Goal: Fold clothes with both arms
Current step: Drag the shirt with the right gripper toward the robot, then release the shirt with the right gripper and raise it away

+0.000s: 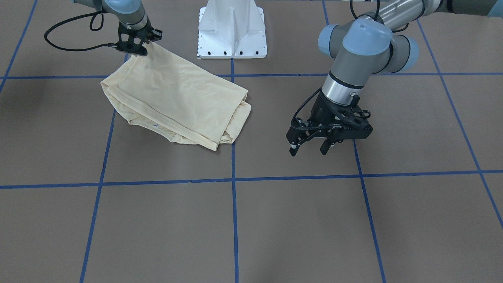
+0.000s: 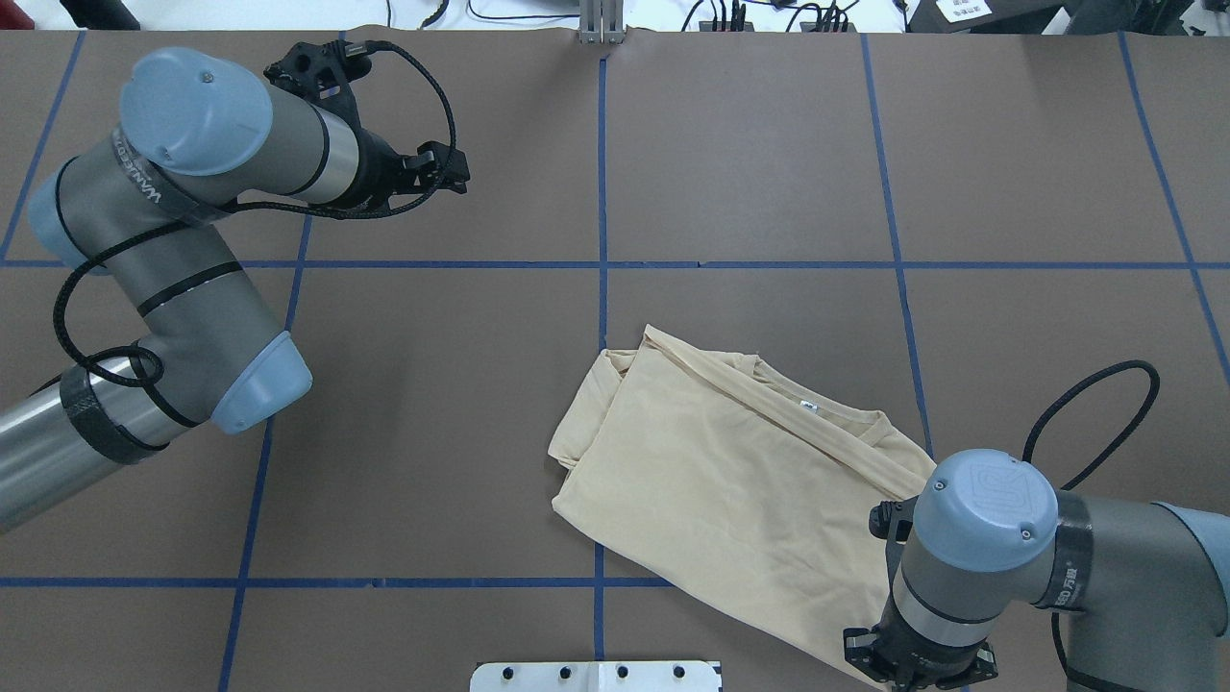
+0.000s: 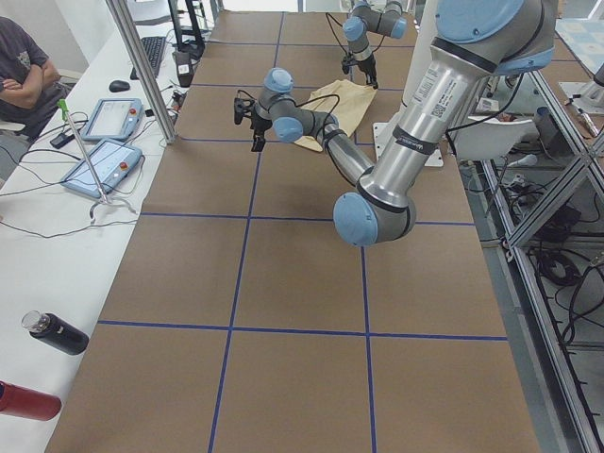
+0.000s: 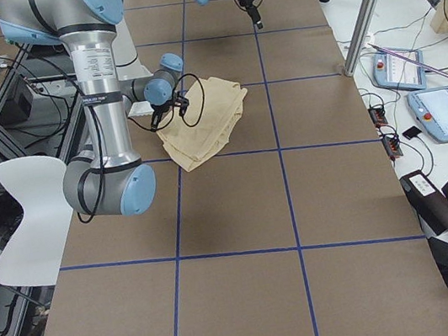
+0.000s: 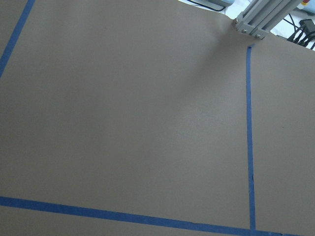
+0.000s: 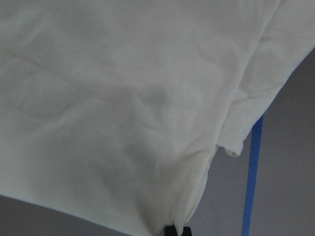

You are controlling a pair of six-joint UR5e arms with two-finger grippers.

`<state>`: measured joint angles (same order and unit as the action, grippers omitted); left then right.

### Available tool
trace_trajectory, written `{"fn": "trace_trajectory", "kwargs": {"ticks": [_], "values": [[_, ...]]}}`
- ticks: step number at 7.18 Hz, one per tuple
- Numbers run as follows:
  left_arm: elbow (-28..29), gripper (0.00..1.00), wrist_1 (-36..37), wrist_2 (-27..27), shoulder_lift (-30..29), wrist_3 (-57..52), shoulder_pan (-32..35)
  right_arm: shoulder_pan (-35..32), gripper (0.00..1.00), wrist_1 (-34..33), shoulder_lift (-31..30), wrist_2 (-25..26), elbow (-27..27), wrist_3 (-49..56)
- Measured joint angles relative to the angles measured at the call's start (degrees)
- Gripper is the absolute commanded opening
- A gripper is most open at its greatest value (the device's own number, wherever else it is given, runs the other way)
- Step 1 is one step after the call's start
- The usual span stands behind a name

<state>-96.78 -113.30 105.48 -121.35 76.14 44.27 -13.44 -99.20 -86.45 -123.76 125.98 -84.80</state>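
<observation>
On your left arm (image 2: 192,317) a black band (image 2: 135,181) carries white letters that begin with "WAN"; the rest is not clear. The band on the right arm (image 2: 1134,567) cannot be read. The white tag (image 2: 808,407) on the shirt (image 2: 711,481) is too small to read.

One pale cream-yellow fabric shirt (image 1: 177,94); two grey-metal jointed robot arms with light blue joint caps, left arm (image 1: 363,55) and right arm (image 1: 131,15); one white metal pedestal base (image 1: 232,31).

A robotics lab: two jointed robot arms (image 2: 183,288) at a white pedestal (image 1: 232,31) over a tape-gridded table (image 3: 283,359), teach pendants (image 3: 99,165) and an operator (image 3: 21,66) alongside.
</observation>
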Motion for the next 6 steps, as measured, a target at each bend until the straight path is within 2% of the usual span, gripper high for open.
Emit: {"fn": "trace_trajectory", "kwargs": {"ticks": [3,6], "values": [[-0.93,0.99,-0.05,0.16,0.13,0.20,-0.26,-4.41,1.00,0.39,2.70,-0.23,-0.61,-0.04],[-4.65,0.99,0.65,0.25,1.34,2.47,-5.87,-16.42,1.00,0.44,11.96,0.64,-3.20,3.71]]}}
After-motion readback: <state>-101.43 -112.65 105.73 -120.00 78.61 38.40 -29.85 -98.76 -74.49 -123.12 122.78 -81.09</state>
